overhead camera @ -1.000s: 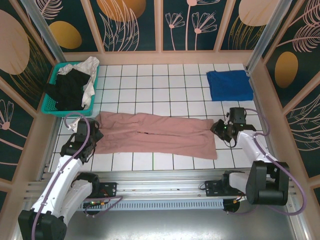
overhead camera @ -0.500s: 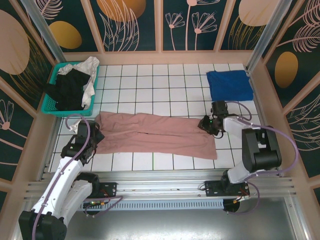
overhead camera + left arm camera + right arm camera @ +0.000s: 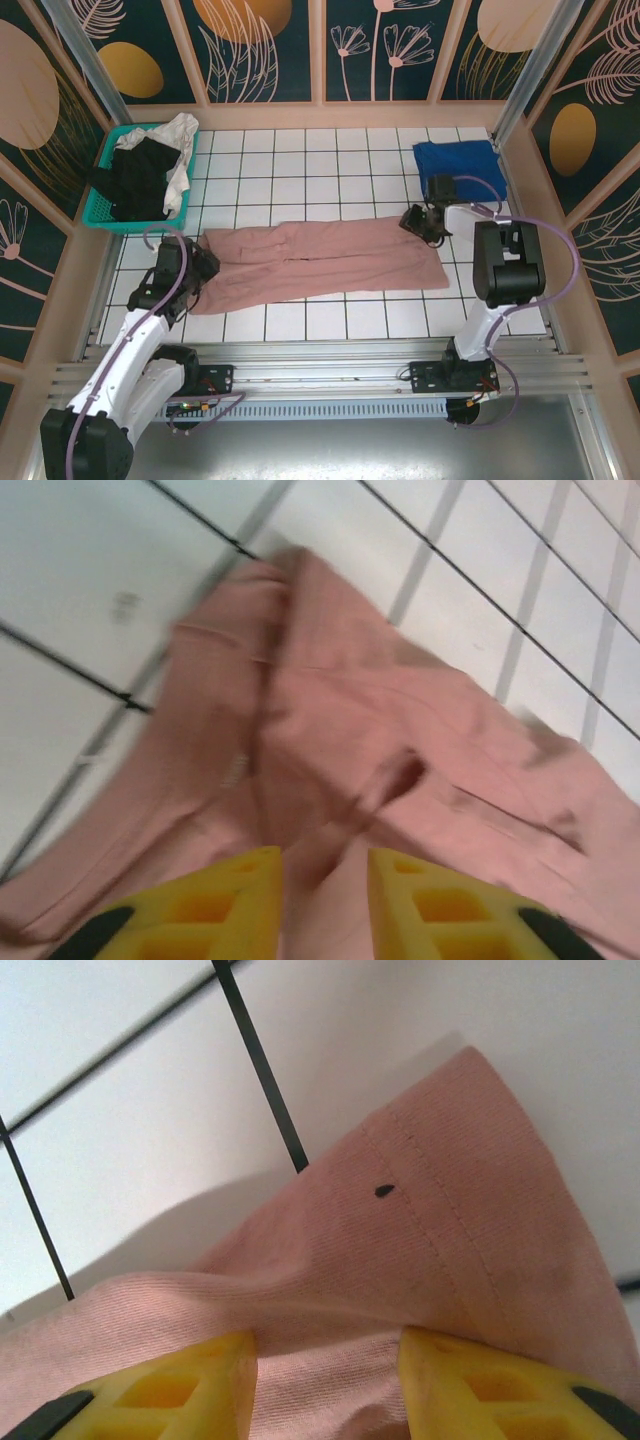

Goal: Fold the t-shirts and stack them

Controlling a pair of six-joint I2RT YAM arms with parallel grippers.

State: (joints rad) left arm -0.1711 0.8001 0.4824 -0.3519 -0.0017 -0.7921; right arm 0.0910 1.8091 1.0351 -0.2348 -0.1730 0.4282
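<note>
Your left gripper (image 3: 325, 865) and right gripper (image 3: 328, 1348) stand part-open over the ends of the dusty-pink trousers (image 3: 320, 262). Neither grips. Lay both ends flat and level.

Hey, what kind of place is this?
Probably a robot test cell for laundry folding: a left arm and right arm bolted to a tiled table, pink trousers spread out, a basket of clothes.

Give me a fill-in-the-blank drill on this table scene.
The black and white clothes sit in the teal ___.
The folded t-shirt at the far right is ___.
The spread-out trousers lying between the left fingers and right fingers are ___.
Missing: basket; blue; pink.
</note>
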